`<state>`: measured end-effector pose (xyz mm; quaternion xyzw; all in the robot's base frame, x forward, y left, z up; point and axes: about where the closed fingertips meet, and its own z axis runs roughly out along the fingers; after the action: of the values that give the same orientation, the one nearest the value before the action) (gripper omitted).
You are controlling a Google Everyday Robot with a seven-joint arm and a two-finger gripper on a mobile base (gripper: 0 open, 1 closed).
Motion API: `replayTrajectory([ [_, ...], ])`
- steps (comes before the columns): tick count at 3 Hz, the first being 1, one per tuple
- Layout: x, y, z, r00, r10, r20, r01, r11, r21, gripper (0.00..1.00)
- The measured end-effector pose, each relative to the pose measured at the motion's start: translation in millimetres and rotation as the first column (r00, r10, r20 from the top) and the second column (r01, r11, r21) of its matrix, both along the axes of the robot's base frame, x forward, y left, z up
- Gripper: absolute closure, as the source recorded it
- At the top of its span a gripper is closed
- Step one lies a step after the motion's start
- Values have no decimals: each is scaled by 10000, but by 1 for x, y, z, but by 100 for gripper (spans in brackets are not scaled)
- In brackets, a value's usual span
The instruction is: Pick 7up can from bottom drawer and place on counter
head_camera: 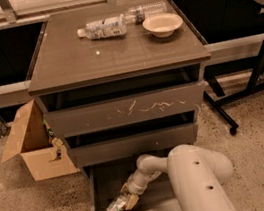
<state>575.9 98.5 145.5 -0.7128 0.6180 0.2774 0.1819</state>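
Observation:
The 7up can [114, 208] lies on its side in the open bottom drawer [93, 195], near the drawer's front left. My gripper [128, 199] reaches down into the drawer and is at the can's right end, touching it or very close to it. My white arm [201, 181] covers the right half of the drawer. The counter [113, 55] is the dark top of the cabinet, above the two upper drawers.
Two clear plastic bottles [103, 28] [146, 11] and a pale bowl [162, 24] lie at the back of the counter. An open cardboard box [32, 145] stands on the floor left of the cabinet. A black stand's legs [250, 87] are on the right.

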Motion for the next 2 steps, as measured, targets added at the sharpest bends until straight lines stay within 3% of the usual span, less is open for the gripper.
replayTrajectory([
  [1, 2, -15, 71, 9888, -19, 1490, -106, 9965, 826, 100],
  [2, -8, -35, 112, 9764, -168, 2155, -158, 9888, 1486, 100],
])
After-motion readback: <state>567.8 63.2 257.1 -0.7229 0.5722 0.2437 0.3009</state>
